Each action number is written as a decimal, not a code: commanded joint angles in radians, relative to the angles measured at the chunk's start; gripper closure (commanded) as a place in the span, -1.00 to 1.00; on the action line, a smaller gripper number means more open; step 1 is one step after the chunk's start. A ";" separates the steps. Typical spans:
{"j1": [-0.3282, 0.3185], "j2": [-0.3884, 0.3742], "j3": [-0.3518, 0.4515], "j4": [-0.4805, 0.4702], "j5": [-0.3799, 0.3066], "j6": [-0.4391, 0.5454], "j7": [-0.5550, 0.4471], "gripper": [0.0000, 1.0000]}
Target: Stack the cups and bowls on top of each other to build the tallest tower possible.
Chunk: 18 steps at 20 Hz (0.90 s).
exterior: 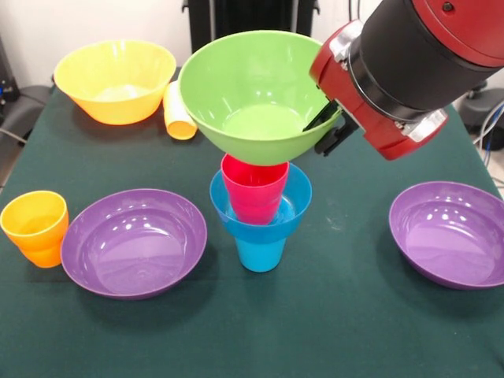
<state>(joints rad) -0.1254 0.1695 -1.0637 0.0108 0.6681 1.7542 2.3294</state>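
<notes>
Gripper [324, 126] is seen at the right rim of the lime green bowl [256, 94]; black fingers straddle the rim, so it is read as clamped on the bowl. The bowl is tilted, held above the red cup [253, 189], which is nested in the small blue bowl [295, 206], carried by the blue cup [261, 253]. Tower is located mid-table [331, 331]. One purple bowl [134, 242] is near the left edge, touched by the orange cup [35, 227]. Second purple bowl [450, 234] is at the right edge. Orange-yellow bowl [115, 80] is at the far left corner, yellow cup [178, 112] lying on its side beside it.
</notes>
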 commanded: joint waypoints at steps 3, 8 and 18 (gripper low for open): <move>0.009 -0.005 0.029 0.023 -0.029 -0.088 -0.277 1.00; 0.020 -0.012 0.046 0.037 -0.043 -0.097 -0.275 1.00; 0.013 -0.010 0.042 0.034 -0.032 -0.113 -0.273 1.00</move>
<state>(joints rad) -0.1188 0.1696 -1.0631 0.0116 0.6657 1.6941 2.3294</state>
